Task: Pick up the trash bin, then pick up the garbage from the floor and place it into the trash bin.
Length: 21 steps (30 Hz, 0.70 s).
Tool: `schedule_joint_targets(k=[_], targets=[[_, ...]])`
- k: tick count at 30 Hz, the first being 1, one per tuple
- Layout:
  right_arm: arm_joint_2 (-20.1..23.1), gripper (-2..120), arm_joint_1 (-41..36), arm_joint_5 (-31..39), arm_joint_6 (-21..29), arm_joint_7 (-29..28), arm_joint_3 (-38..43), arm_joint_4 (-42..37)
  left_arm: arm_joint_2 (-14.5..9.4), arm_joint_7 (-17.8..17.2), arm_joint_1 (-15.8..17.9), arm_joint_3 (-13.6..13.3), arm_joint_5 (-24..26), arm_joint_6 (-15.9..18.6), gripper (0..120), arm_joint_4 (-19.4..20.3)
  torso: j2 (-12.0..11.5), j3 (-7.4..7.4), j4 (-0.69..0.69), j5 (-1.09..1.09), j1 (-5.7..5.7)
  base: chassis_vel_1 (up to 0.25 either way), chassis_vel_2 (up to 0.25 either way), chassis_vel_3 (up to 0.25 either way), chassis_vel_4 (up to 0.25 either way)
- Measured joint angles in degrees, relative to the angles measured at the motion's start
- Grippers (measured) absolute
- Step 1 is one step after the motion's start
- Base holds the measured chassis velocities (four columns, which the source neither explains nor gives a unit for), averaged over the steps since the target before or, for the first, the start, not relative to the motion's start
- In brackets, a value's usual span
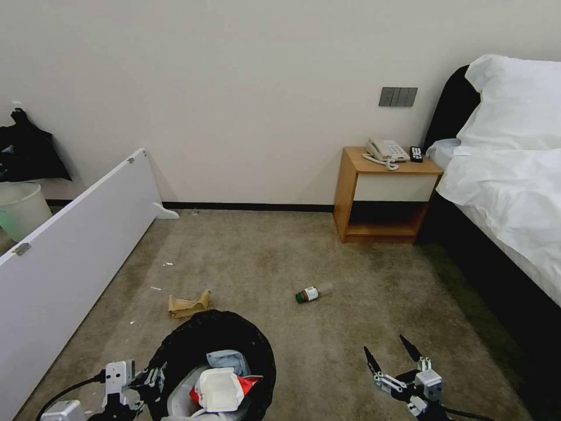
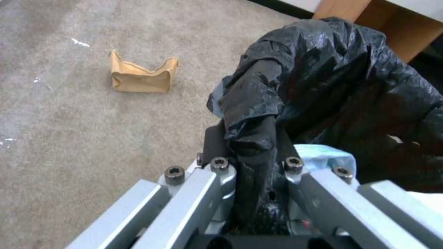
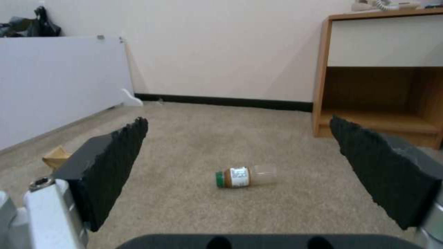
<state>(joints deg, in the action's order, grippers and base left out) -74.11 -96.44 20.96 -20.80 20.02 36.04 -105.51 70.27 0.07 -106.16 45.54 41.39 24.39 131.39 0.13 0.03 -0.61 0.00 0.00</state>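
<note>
Over on the robot's left, the left gripper (image 1: 153, 377) was clamped tight on the rim of the round trash bin lined with crinkled black plastic (image 1: 213, 327), black film bunched between its fingers (image 2: 220, 165), and the bin hung low in front of the base with white and red litter already inside. Just beyond the bin on the beige carpet (image 1: 263, 251) sat the torn brown paper bag (image 1: 188, 304), open side up. Moving right, there was the small green-capped bottle (image 1: 312, 292), lying flat on its side, well apart from the wooden nightstand (image 1: 380, 196). Its long axis ran roughly left to right across the robot's front, the green cap pointing left toward the bag, the clear base right. And the right gripper (image 1: 392, 356) hovered low with fingers spread wide, empty, the bottle ahead and a little to its left. That arm looked the nearer one, and a grip across the bottle's short width seemed the call.
</note>
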Motion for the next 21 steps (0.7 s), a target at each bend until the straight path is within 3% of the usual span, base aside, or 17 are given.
schedule_joint_targets(k=[21], targets=[[0.0,100,0.2,0.0,-0.1,0.1,0.2,0.0,0.2,0.1,-0.2,-0.4,-0.4,0.0,4,0.2,0.0,0.00,0.00,0.00,0.00,0.000,0.000,0.000,0.000]])
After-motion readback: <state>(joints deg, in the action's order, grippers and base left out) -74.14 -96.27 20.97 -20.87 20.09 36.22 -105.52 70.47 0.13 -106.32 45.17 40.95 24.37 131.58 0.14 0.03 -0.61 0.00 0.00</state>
